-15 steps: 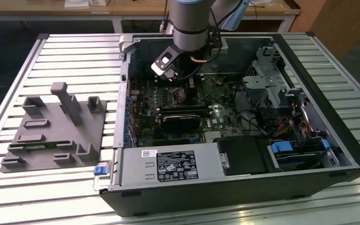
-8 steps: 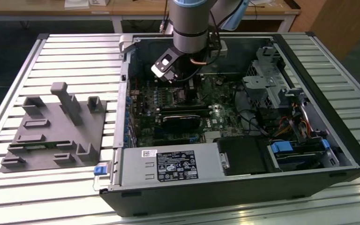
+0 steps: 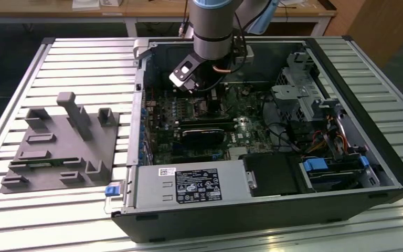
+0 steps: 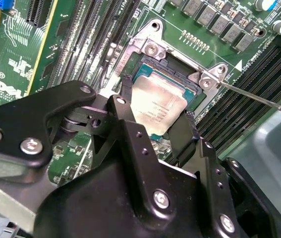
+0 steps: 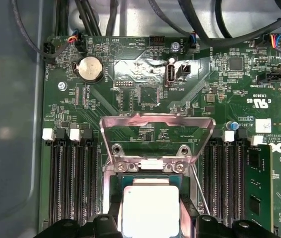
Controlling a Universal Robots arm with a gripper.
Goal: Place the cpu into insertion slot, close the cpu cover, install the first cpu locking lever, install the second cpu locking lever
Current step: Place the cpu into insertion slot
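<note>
The arm reaches down into an open computer case point(image 3: 394, 173) that lies on a slatted metal worktop point(image 3: 82, 63), with the gripper point(image 3: 203, 92) low over the green motherboard point(image 3: 247, 131) in the far half of the case. In both wrist views the jaws pinch the cpu point(image 4: 157, 101) by two opposite edges, one black finger point(image 4: 125, 124) against each side. The cpu sits level inside the silvery rim of the insertion slot point(image 4: 152, 62); whether it is fully seated I cannot tell. In the first wrist view the cpu cover point(image 5: 157, 120) stands swung up on its hinge just beyond the cpu, the board showing through its window. A thin locking lever point(image 4: 259, 99) juts out past one corner of the slot, unlatched. Long black memory slots point(image 5: 71, 183) flank the socket. On the exterior view's left a grey moulded fixture point(image 3: 61, 147) rests on the worktop, close beside the case, and the power supply point(image 3: 187, 186) fills the case's near corner
</note>
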